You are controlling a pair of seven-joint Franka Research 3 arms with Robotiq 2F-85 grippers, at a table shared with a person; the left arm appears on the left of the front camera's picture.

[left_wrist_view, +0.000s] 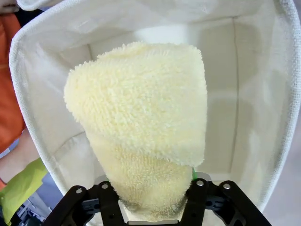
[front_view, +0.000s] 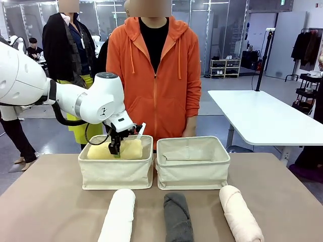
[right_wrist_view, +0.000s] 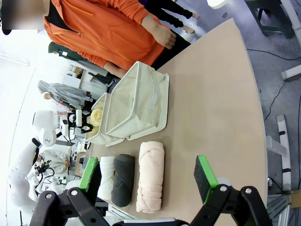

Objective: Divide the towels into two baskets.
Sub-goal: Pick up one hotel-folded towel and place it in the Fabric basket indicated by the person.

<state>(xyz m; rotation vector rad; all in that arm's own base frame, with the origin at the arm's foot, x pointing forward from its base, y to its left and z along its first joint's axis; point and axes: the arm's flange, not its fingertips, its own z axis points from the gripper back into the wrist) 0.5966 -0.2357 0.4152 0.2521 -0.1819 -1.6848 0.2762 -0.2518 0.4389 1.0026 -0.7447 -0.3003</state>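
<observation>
Left gripper (front_view: 115,147) pinches the pale yellow rolled terry towel (left_wrist_view: 141,113) inside the left cream canvas basket (front_view: 116,174); right gripper (right_wrist_view: 147,173) hangs spread wide, empty

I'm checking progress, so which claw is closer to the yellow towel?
Left. The left claw straddles the yellow towel inside a basket; the right claw hangs open far back from it, above the table's near side.
</observation>
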